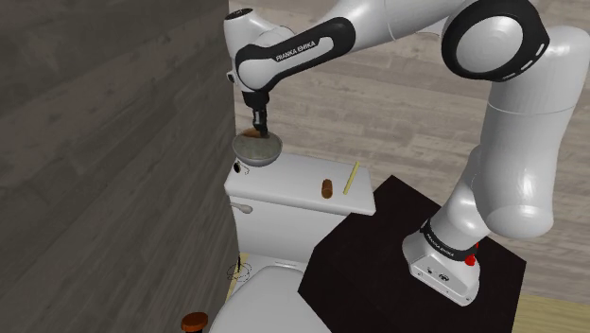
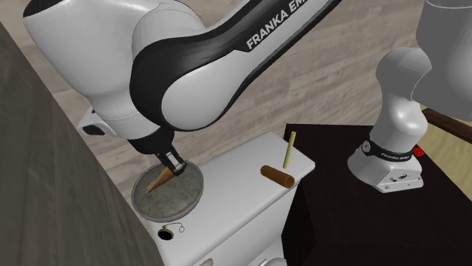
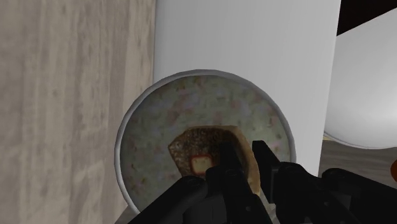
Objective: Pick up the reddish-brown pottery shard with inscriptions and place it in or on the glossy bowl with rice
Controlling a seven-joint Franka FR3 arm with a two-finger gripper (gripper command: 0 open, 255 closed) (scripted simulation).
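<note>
1. Gripper (image 2: 171,168) is clenched on the shard (image 2: 159,182), gripping its wide end.
2. Shard hangs over the bowl (image 2: 181,202), inside the rim. Cannot tell whether it touches the rice.
3. Long axis is slanted: narrow tip points down toward the second exterior view's lower left, wide end up at the fingers.
4. Bowl sits on the tank lid (image 2: 234,189) at its wall end. Brown cylinder (image 2: 277,175) and yellow stick (image 2: 287,149) lie well apart from it.

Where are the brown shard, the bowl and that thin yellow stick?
Reddish-brown pointed shard (image 2: 158,182), second exterior view, its lower half.
Round grey-rimmed speckled bowl (image 2: 184,199), second exterior view, bare inner floor.
Thin yellow stick (image 2: 288,150), second exterior view, mid-shaft.
</note>
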